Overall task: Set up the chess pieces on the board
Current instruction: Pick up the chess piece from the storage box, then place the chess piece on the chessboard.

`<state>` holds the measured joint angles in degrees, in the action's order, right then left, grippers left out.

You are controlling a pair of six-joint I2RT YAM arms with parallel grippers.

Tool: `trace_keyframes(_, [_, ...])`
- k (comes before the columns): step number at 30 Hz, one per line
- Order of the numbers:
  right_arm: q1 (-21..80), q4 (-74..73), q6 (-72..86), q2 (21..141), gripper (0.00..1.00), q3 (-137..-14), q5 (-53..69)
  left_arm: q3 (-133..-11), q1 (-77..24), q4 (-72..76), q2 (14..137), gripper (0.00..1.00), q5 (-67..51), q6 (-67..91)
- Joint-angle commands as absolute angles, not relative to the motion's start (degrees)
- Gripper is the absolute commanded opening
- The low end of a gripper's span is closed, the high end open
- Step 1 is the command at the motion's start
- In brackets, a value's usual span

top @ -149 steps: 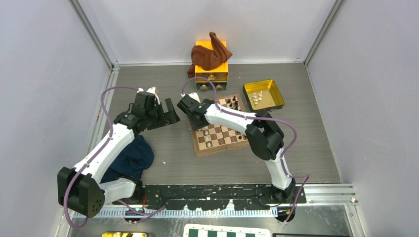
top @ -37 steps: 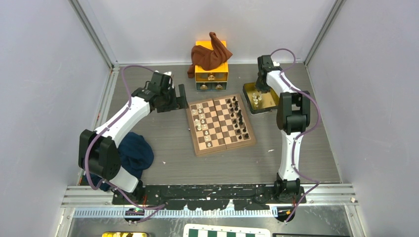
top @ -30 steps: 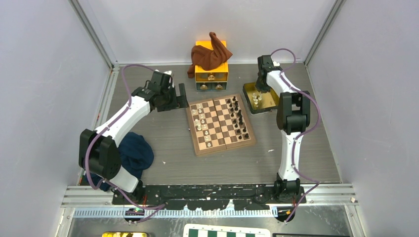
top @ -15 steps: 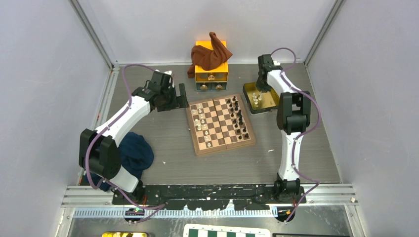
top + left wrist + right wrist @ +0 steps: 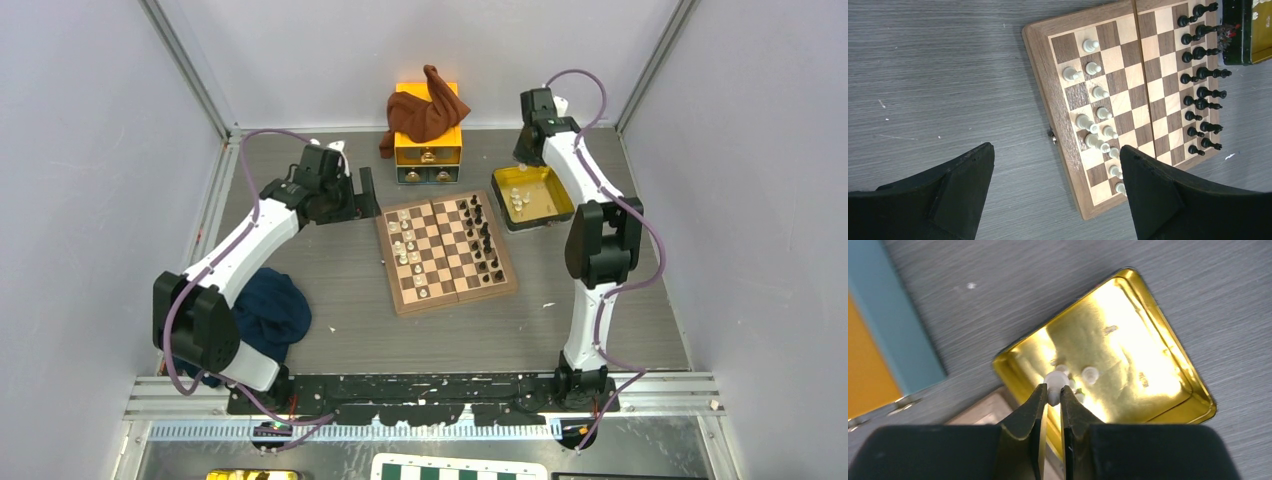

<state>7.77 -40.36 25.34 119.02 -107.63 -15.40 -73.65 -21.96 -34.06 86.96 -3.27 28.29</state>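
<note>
Right wrist view: right gripper (image 5: 1053, 390) pinched a white piece (image 5: 1055, 380) over the tray (image 5: 1153, 357). Left gripper (image 5: 1056, 149) spread wide, above the board (image 5: 1128, 75) edge; dark pieces (image 5: 1198, 92) lined one side.

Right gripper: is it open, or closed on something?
The right gripper is shut on a cream-white chess piece: its fingertips pinch it over the yellow tray, where other pieces lie.

Pieces (image 5: 403, 241) stand on the board (image 5: 449, 256) and in the tray (image 5: 554, 192) far right of it; drawers (image 5: 428, 158) behind it.
</note>
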Motion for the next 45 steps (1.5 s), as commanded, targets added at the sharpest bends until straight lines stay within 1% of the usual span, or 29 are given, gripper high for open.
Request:
trace_keyframes(1, [12.6, -42.2, 23.5, 113.8, 0.01, -111.5, -14.5, -72.3, -21.6, -31.7, 82.8, 0.96, -3.8, 28.5])
trace_keyframes(12, [27.3, -45.2, 21.8, 116.8, 0.01, -119.6, -14.2, -67.5, -21.5, -31.6, 77.5, 0.96, -2.9, 28.9])
trace_keyframes(19, [33.2, -48.4, 21.1, 121.5, 0.01, -125.4, -15.0, -64.3, -21.5, -31.8, 73.6, 0.96, -2.2, 29.0])
trace_keyframes(28, [36.2, -53.0, 21.3, 126.5, 0.01, -127.6, -15.3, -62.7, -21.3, -32.2, 71.9, 0.96, -1.2, 27.7])
trace_keyframes(45, [38.0, -53.1, 22.3, 128.2, 0.01, -121.0, -12.0, -62.7, -21.2, -31.2, 73.8, 0.96, -2.0, 27.1])
